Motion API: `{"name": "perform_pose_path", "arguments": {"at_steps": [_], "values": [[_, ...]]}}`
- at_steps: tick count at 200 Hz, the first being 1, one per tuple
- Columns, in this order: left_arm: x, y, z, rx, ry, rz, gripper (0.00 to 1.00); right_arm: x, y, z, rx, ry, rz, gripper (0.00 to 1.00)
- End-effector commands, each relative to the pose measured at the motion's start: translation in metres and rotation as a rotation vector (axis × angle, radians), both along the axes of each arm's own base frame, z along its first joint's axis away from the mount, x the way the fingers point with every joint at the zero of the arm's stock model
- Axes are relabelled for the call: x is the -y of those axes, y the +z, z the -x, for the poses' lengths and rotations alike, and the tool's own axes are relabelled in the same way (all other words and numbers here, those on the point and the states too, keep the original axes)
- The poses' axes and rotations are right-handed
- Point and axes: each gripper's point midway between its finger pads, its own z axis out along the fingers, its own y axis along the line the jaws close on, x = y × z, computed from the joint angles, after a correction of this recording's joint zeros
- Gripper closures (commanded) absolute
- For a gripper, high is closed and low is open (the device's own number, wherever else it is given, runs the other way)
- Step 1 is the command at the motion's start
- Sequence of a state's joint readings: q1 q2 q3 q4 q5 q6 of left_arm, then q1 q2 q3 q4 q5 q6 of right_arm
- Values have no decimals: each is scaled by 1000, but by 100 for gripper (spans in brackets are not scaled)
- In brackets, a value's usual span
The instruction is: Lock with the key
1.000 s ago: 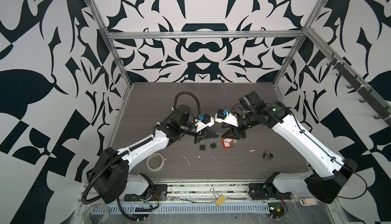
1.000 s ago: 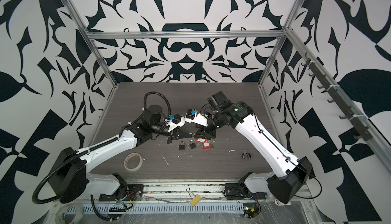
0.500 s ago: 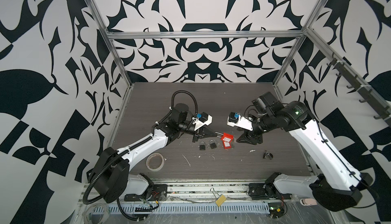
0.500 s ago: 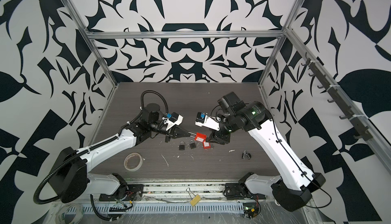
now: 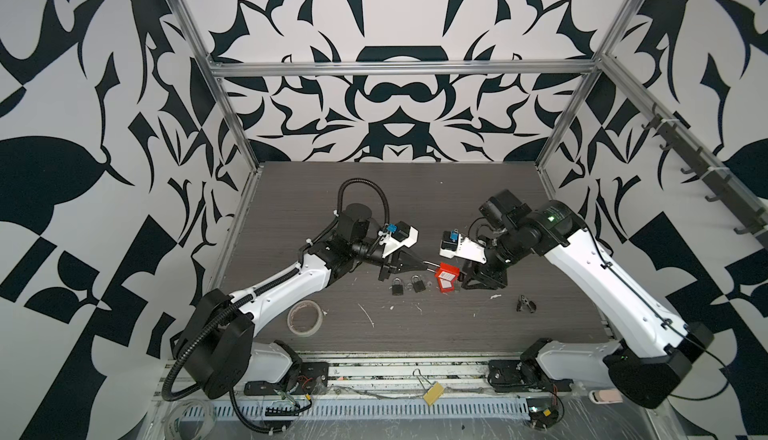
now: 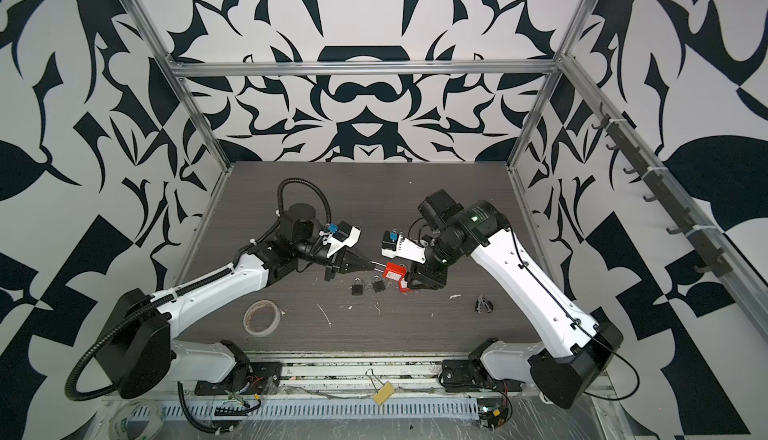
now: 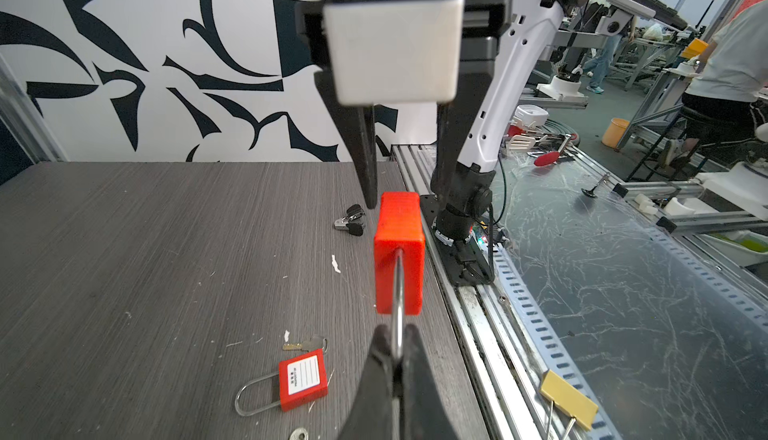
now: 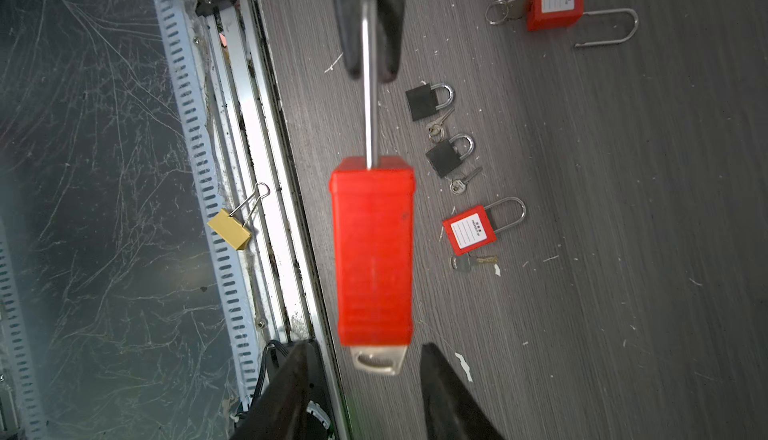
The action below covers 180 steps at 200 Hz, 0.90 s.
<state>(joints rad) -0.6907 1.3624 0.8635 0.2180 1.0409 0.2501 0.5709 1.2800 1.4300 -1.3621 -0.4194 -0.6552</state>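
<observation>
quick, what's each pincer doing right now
left pincer: closed on the shackle of the red padlock.
right pincer: open, straddling the key in its base, not gripping yet.

The left arm (image 5: 286, 288) is stretched forward and inward, with the wrist laid nearly level. The left gripper (image 5: 428, 267) is clamped tight on the shackle of a red padlock (image 5: 449, 269), which is carried in the air. The right arm (image 5: 602, 276) is arched over and bent downward at the wrist. The right gripper (image 8: 365, 344) is pointed steeply down at the base end of the padlock, with its fingers (image 7: 368, 159) spread apart and nothing gripped between them.
</observation>
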Motion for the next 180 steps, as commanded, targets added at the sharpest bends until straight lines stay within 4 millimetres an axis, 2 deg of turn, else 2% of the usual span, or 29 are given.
{"name": "perform_pose_path", "arguments": {"at_steps": [1, 55, 73, 86, 119, 146, 180], "values": [[1, 19, 5, 32, -22, 37, 100, -6, 1, -8, 33, -10, -34, 59], [2, 21, 5, 32, -9, 42, 100, -3, -6, -32, 219, -31, -39, 62], [2, 21, 4, 24, -4, 39, 100, 3, -11, -41, 312, -47, -19, 56], [2, 20, 4, 22, -2, 37, 100, 5, -7, -44, 367, -54, -34, 52], [1, 20, 4, 29, 5, 35, 100, 5, 12, -23, 365, 6, -85, 50], [1, 21, 4, 30, 3, 36, 100, 15, 11, -11, 317, 35, -33, 52], [1, 22, 5, 27, 0, 36, 100, 7, 12, -7, 273, 49, -72, 58]]}}
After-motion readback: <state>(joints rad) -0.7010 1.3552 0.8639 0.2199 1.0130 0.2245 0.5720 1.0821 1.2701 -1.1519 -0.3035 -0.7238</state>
